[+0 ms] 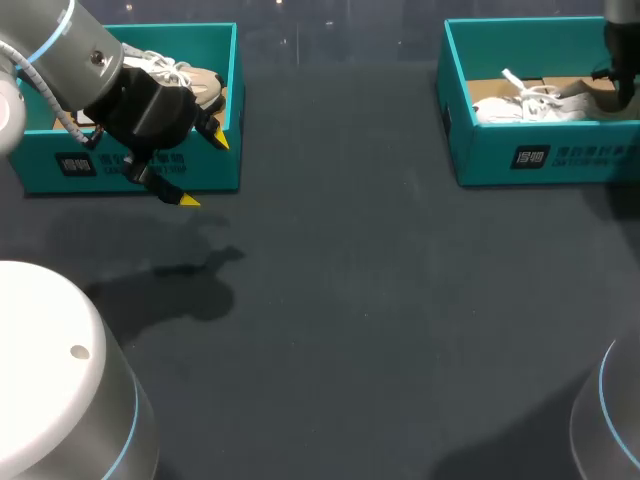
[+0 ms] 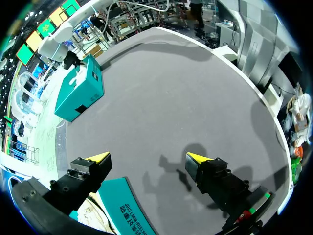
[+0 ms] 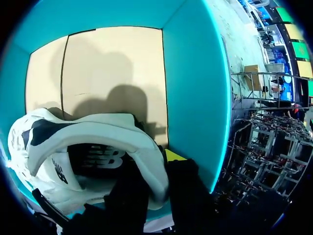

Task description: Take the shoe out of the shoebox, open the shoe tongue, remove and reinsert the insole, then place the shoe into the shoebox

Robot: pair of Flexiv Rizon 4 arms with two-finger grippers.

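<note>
Matte dark desk (image 1: 350, 300), two teal cardboard shoeboxes at the far side. Right fingers (image 3: 174, 156) were clamped on the white sneaker (image 3: 98, 129) by its padded heel collar, inside the right shoebox (image 1: 540, 158). Left fingers (image 2: 197, 158) hung wide apart over the left shoebox (image 1: 60, 168), which held a laced beige shoe (image 1: 197, 85).

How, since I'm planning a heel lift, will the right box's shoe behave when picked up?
The shoe probably lifts lightly: its white upper looks soft. Its padded heel collar looks pliable, so it may squash in the right gripper and let the toe droop. The loose laces may drag over the box wall.
</note>
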